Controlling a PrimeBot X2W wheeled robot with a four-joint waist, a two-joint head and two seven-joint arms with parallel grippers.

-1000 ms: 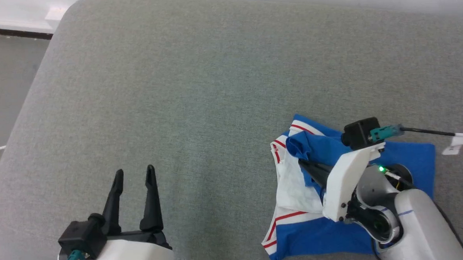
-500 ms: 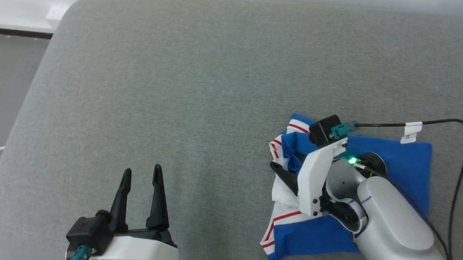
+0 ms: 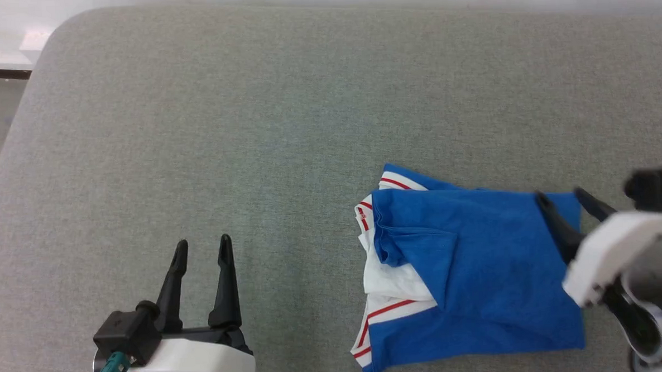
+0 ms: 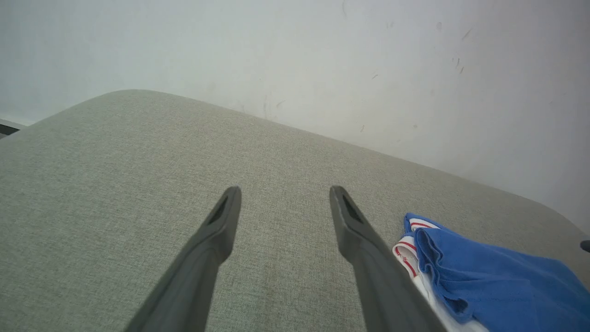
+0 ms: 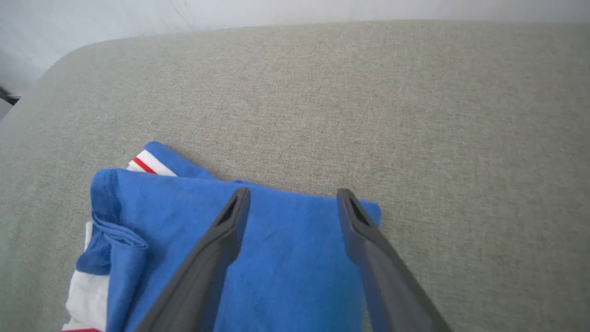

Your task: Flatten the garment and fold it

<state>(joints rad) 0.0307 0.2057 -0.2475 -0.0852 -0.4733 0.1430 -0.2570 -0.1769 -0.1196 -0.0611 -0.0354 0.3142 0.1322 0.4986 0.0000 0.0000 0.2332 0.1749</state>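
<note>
Folded into a rough blue rectangle, the garment (image 3: pixel 480 280) lies on the right of the grey padded surface (image 3: pixel 222 118). Its white sleeve ends (image 3: pixel 388 278) and red-striped trim (image 3: pixel 389 312) are bunched along its left edge. The right gripper (image 3: pixel 560 194) sits over the garment's far right corner, jaws apart and holding nothing; whether its fingertips touch the cloth cannot be told. The left gripper (image 3: pixel 203 241), jaws likewise apart and empty, hovers above bare surface well to the garment's left. A pale wall (image 4: pixel 322 55) stands behind.
</note>
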